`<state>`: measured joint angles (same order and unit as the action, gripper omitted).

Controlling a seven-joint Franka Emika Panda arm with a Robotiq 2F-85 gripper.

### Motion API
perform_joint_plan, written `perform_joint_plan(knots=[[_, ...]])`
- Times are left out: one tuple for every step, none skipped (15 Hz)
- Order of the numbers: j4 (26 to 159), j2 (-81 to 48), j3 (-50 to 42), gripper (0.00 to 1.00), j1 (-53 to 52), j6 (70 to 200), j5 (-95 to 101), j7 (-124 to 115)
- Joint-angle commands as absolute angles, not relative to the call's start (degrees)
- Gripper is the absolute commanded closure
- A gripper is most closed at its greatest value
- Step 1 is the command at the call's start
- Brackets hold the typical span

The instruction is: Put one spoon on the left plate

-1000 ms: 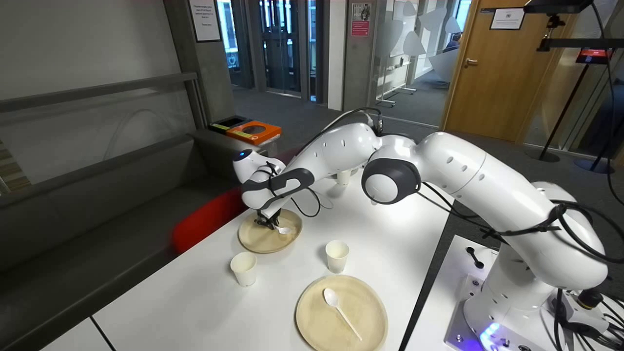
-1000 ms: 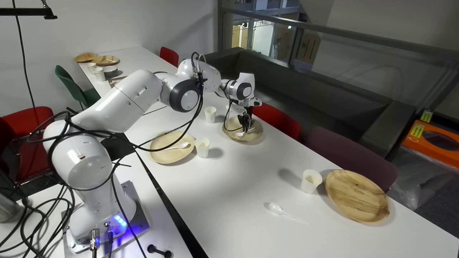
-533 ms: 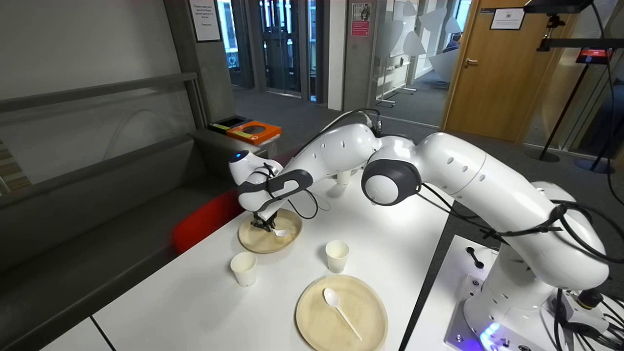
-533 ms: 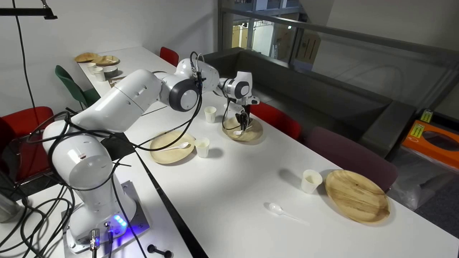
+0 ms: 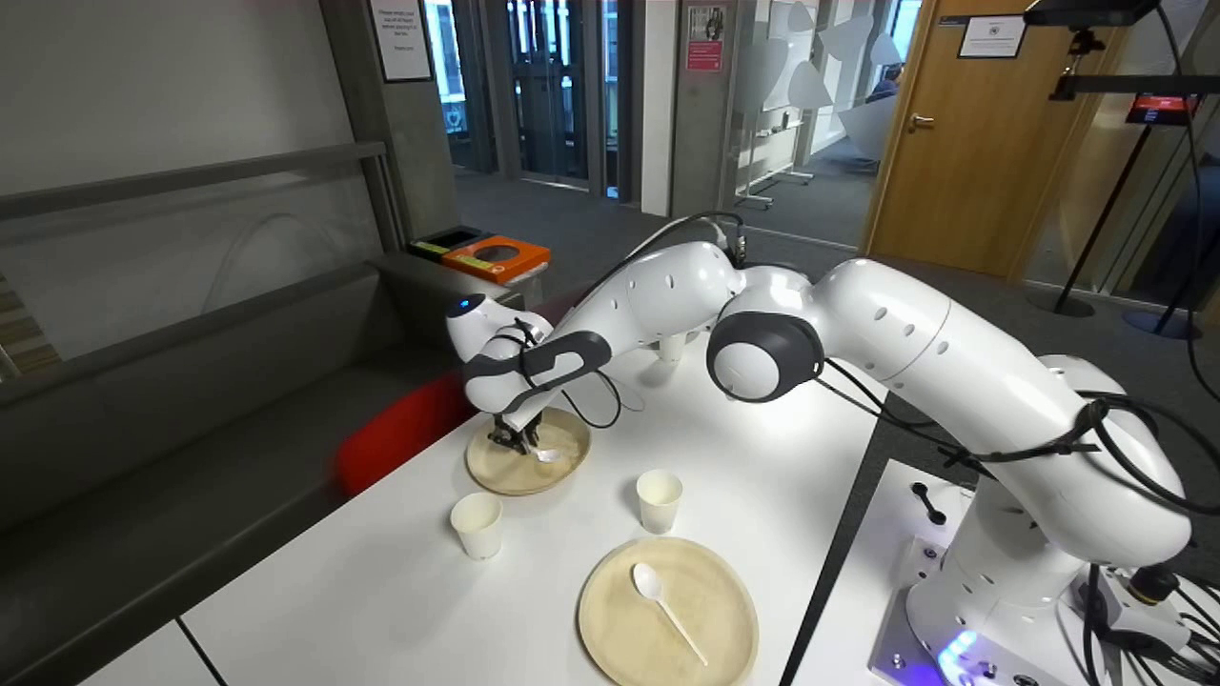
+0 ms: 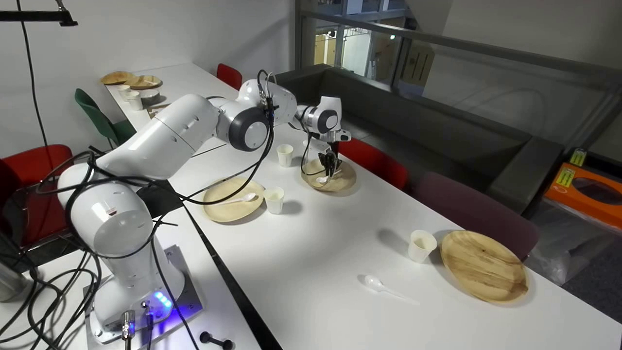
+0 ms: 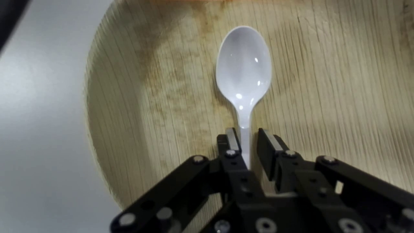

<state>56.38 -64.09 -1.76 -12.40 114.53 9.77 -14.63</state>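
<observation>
The spoon (image 7: pixel 244 90) is white, and it lies in the left plate (image 7: pixel 110 129), a round tan one with a rim that goes up. Its scoop shows well, but the end of its handle is hidden by the gripper (image 7: pixel 248 139). The gripper's fingers (image 7: pixel 267 152) are set narrow, one on each side of the handle. A thin gap shows between the handle and one finger, so they are not squeezing it. In both exterior views, the left plate is by the long edge of the desk (image 6: pixel 316 243) that runs past a red chair (image 5: pixel 396 438).

A cream cup (image 5: pixel 477 529) stands near that plate, a bit farther in from the edge. A bigger plate (image 5: pixel 710 581) lies by the opposite edge, on the side of the robot's base (image 6: pixel 133 279), with another spoon (image 5: pixel 653 589) on it. A second cup (image 5: pixel 659 503) stands just beside this plate. Along the chair edge are a third cup (image 6: pixel 421 247) and a third plate (image 6: pixel 483 267). A loose spoon (image 6: pixel 375 283) lies between the two long edges.
</observation>
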Motion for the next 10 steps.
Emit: perform_joint_plan(knots=[[54.8, -63.6, -1.6, 0.6, -12.2, 111.7, 8.7, -12.8], [57.8, -61.3, -1.6, 0.46, -12.1, 113.6, 9.7, -13.9], [60.1, -59.2, -1.7, 0.38, -12.0, 115.0, 9.7, -14.3], [62.0, -57.4, -2.0, 0.31, -12.3, 116.5, 10.1, -15.0], [64.4, -54.6, -2.5, 0.25, -12.7, 118.1, 10.6, -16.1], [66.8, -51.9, -2.7, 0.16, -13.0, 120.0, 11.0, -16.5], [68.4, -50.0, -2.8, 0.1, -13.3, 121.9, 11.3, -17.0], [70.1, -47.8, -3.2, 0.02, -13.8, 123.6, 11.8, -18.0], [71.7, -45.6, -3.9, 0.0, -14.6, 124.6, 11.8, -18.7], [73.7, -43.1, -4.7, 0.0, -15.4, 125.4, 12.5, -20.7]])
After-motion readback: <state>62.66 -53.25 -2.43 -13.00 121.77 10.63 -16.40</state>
